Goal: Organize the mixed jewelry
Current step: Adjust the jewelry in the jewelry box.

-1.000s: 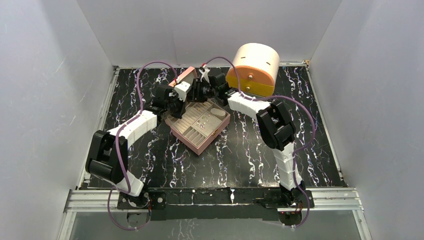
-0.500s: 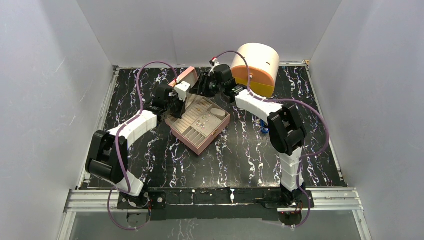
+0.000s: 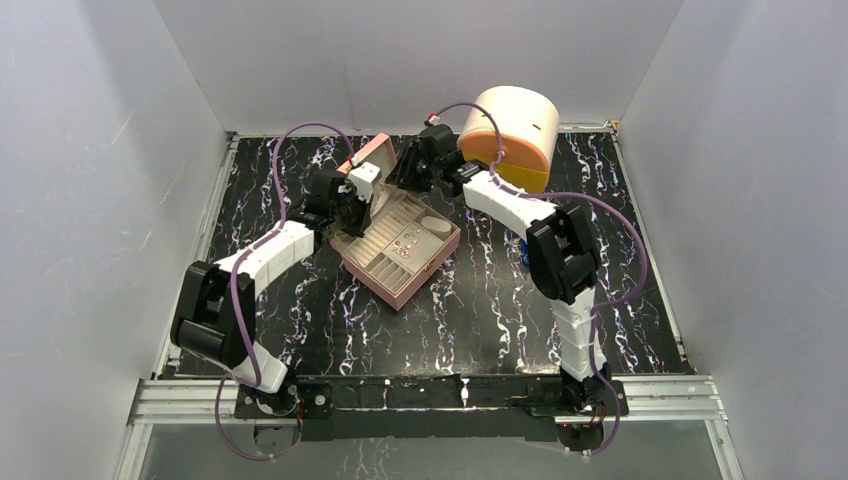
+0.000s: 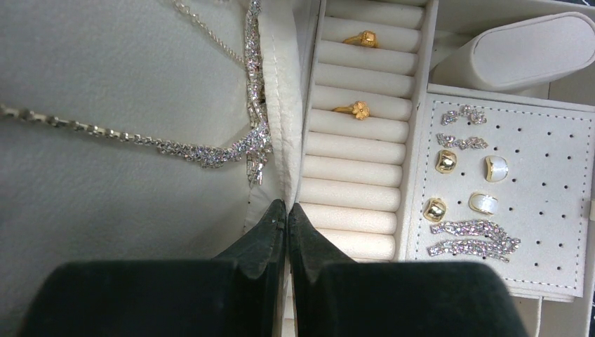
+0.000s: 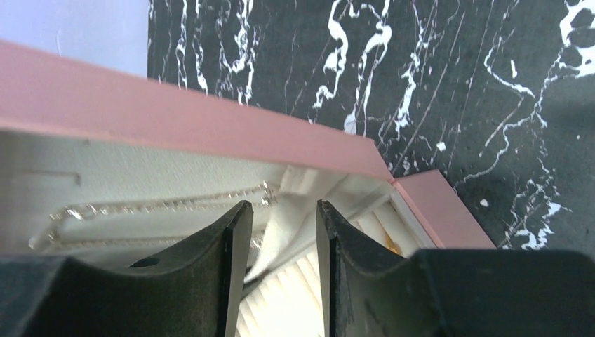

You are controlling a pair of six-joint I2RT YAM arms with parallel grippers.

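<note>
The pink box (image 3: 428,262) lies open, its lid (image 3: 366,152) standing up behind it. In the left wrist view, two gold rings (image 4: 363,39) (image 4: 354,110) sit in the cream ring rolls. Gold, white and sparkly earrings (image 4: 445,161) are pinned on the holed panel. A sparkly necklace (image 4: 210,150) hangs on the lid lining. My left gripper (image 4: 288,208) (image 3: 350,212) is shut, with its tips at the seam between lid and rolls and a white flap pinched between them. My right gripper (image 5: 281,210) (image 3: 402,172) is open at the lid's top edge, above the necklace (image 5: 168,205) and a white flap.
A cream and orange round container (image 3: 510,125) stands at the back, right behind my right forearm. A small blue object (image 3: 524,252) peeks out beside my right elbow. The black marbled table (image 3: 480,300) is walled in by white panels on three sides.
My right gripper has drawn back from over the box's inside to the lid's top edge. Its elbow has shifted right, then slightly back. The left arm has stayed put.
</note>
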